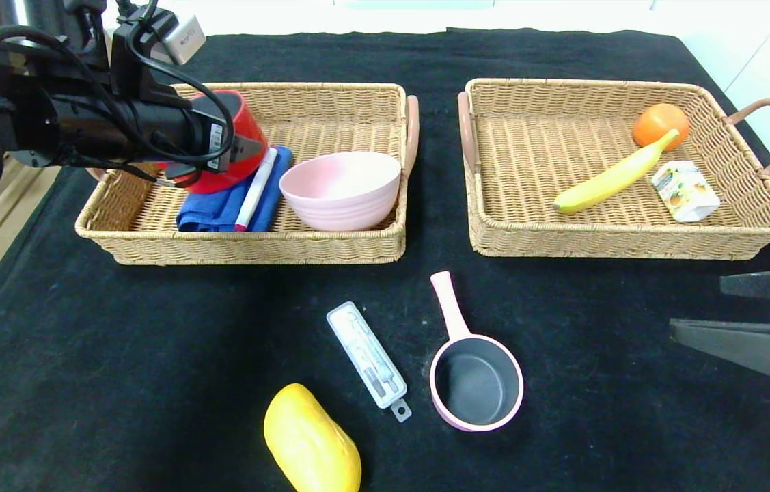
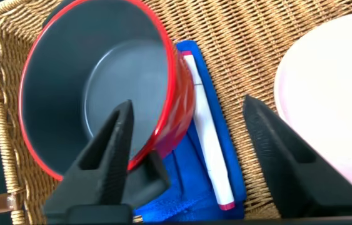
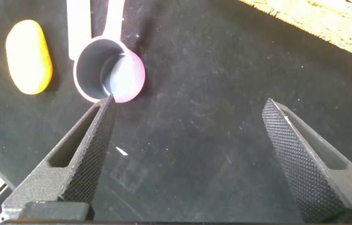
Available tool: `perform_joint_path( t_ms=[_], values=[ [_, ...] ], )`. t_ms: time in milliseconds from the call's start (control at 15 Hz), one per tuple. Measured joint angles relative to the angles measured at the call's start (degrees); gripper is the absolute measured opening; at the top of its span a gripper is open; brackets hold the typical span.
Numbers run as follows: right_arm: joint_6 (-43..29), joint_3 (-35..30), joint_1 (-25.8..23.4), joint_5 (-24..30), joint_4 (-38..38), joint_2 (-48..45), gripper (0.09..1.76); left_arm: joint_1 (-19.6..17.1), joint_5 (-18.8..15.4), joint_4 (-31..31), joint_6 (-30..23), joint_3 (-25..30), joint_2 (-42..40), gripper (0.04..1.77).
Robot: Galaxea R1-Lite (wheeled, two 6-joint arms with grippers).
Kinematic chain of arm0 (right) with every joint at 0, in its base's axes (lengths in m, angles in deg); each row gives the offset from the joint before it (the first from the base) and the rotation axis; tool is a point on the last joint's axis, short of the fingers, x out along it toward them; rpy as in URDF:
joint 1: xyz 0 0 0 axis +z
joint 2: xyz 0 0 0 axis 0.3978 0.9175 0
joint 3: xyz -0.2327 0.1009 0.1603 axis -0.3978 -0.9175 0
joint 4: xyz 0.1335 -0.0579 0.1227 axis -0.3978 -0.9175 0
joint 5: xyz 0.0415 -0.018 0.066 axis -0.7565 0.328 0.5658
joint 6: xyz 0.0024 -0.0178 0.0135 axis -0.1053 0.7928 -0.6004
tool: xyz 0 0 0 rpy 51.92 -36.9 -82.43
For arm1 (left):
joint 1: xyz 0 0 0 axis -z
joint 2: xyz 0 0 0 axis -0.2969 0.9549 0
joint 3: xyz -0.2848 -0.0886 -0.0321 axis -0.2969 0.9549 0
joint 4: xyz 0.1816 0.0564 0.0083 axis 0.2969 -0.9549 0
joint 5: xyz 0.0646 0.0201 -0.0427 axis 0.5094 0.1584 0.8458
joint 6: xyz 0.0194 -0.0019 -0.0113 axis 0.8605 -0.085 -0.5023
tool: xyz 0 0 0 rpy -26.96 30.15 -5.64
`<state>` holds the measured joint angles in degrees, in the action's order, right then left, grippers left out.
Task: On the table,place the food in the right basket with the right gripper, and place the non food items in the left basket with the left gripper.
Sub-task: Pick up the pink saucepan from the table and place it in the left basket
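Looking down from the head view, the left gripper (image 1: 248, 147) hangs over the left basket (image 1: 330, 249), where the red pot (image 1: 238, 130) sits tilted on a blue cloth (image 1: 221, 205) beside a white marker (image 1: 256, 188) and the pink bowl (image 1: 341, 189). The right basket (image 1: 630, 239) holds an orange (image 1: 659, 124), a banana (image 1: 613, 176) and a drink carton (image 1: 685, 191). On the table (image 1: 118, 355) lie the yellow fruit (image 1: 311, 441), the white case (image 1: 369, 359) and the pink saucepan (image 1: 473, 376); the right gripper (image 1: 757, 321) waits at the right edge. From the left wrist view, the fingers (image 2: 110, 156) are spread wide, one inside the pot's rim, gripping nothing. From the right wrist view, the right gripper (image 3: 188, 162) is spread wide and empty above bare cloth, with saucepan and fruit farther off.
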<state>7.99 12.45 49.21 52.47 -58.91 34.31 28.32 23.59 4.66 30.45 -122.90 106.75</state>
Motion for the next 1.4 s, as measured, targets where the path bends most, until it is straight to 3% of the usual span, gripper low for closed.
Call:
perform_joint_path(
  t_ms=[400,733,1000,1400],
  values=[
    [0.0,0.0,0.0,0.0,0.0,0.0,1.71,0.5,0.5,-3.5,-0.4,0.6,-2.0,1.53],
    [0.0,0.0,0.0,-0.1,0.0,0.2,1.71,4.5,1.1,-9.0,-0.6,1.2,-7.4,1.62],
    [0.0,0.0,0.0,0.0,0.0,0.2,1.71,9.8,6.9,-17.0,-0.9,1.6,-11.9,1.66],
    [0.0,0.2,-0.1,-0.1,0.0,0.2,1.71,16.0,10.3,-21.9,-10.0,2.6,-14.2,1.69]
  ],
)
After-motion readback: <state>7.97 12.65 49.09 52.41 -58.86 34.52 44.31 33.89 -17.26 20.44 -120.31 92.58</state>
